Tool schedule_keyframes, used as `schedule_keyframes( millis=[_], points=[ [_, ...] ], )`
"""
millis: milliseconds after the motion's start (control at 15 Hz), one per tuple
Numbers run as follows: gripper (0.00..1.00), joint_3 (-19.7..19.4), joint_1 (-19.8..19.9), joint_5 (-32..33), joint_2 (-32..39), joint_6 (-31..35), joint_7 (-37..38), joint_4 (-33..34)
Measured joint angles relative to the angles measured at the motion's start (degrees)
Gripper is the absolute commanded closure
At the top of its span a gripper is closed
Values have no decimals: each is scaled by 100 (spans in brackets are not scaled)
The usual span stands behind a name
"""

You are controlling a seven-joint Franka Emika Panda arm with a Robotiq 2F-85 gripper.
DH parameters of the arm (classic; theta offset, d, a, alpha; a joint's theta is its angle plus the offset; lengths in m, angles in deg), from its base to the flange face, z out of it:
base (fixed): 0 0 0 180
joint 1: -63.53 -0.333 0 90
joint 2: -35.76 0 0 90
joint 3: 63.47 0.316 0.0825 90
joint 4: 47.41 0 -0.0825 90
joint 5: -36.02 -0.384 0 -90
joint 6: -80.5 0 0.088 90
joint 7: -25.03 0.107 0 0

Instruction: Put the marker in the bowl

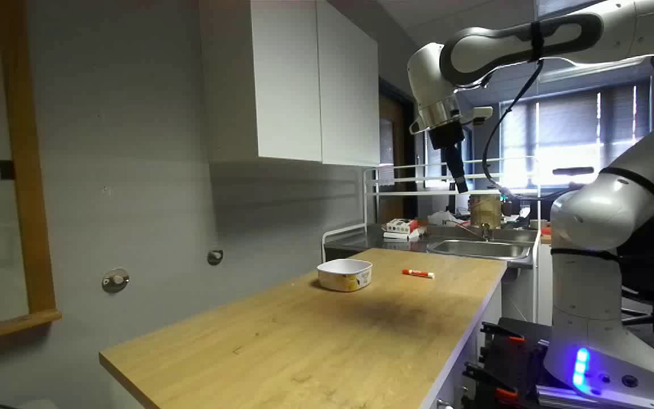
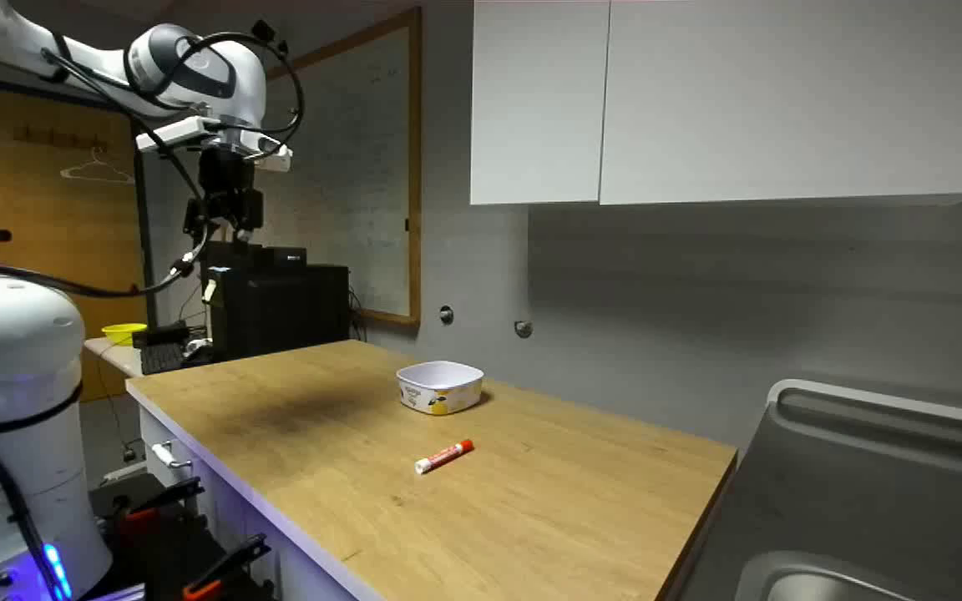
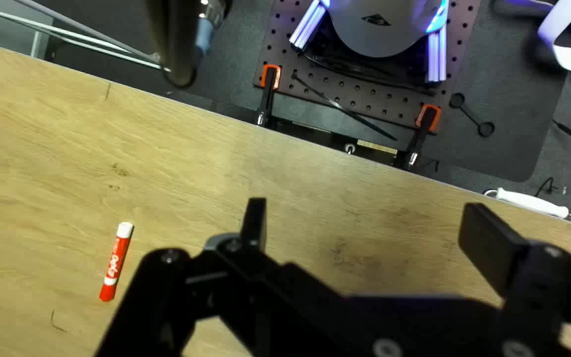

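The marker lies flat on the wooden table in both exterior views, red-orange with a white end [image 1: 418, 274] [image 2: 444, 457]. The marker also shows in the wrist view [image 3: 116, 262], left of the gripper's fingers. The bowl, low and white with a lemon print, stands upright on the table in both exterior views [image 1: 344, 280] [image 2: 439, 397], near the wall and apart from the marker. The bowl does not show in the wrist view. My gripper [image 3: 365, 218] is open, with nothing between its fingers. It hangs high above the table in both exterior views [image 1: 462, 186] [image 2: 222, 232].
The wooden table [image 1: 281, 341] runs along the wall. White wall cabinets [image 1: 315, 85] hang above its wall side. A metal sink [image 1: 480, 248] and a small box [image 1: 402, 226] are beyond one end. Black clamps [image 3: 267, 96] hold the robot's base plate beside the table edge.
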Motion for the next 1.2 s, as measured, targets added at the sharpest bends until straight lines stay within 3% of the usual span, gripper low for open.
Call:
schedule_keyframes(
  millis=[800, 1200],
  points=[
    [0, -26, -9, 0, 18, 50, 3, 2],
    [0, -408, 61, 78, 702, 773, -4, 185]
  ],
)
